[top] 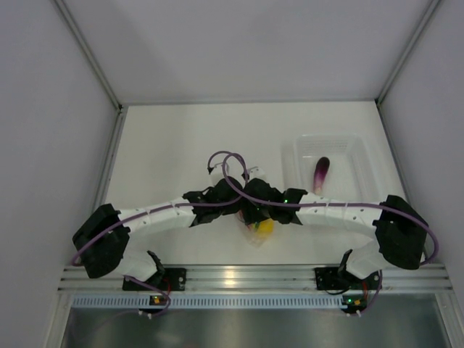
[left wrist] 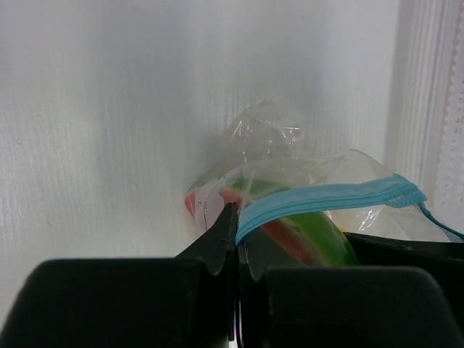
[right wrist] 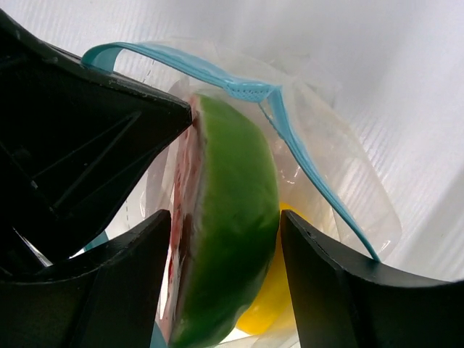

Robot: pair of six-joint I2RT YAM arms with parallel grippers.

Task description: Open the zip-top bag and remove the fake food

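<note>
The zip-top bag (left wrist: pixel 268 138) lies at the table's middle near the front, its teal zip strip (left wrist: pixel 326 197) parted into a loop. My left gripper (left wrist: pixel 238 217) is shut on one side of the strip. My right gripper (right wrist: pixel 225 225) reaches into the bag mouth (right wrist: pixel 217 76), its fingers open on both sides of the red-orange wedge with a green rind (right wrist: pixel 232 181). The yellow lemon (right wrist: pixel 272 312) sits deeper in the bag and shows in the top view (top: pixel 262 226). The purple eggplant (top: pixel 321 174) lies in the tub. Both grippers meet over the bag (top: pixel 250 206).
A clear rigid tub (top: pixel 357 156) stands right of centre, behind my right arm. White walls close in the table on the left, back and right. A metal rail (top: pixel 232 275) runs along the near edge.
</note>
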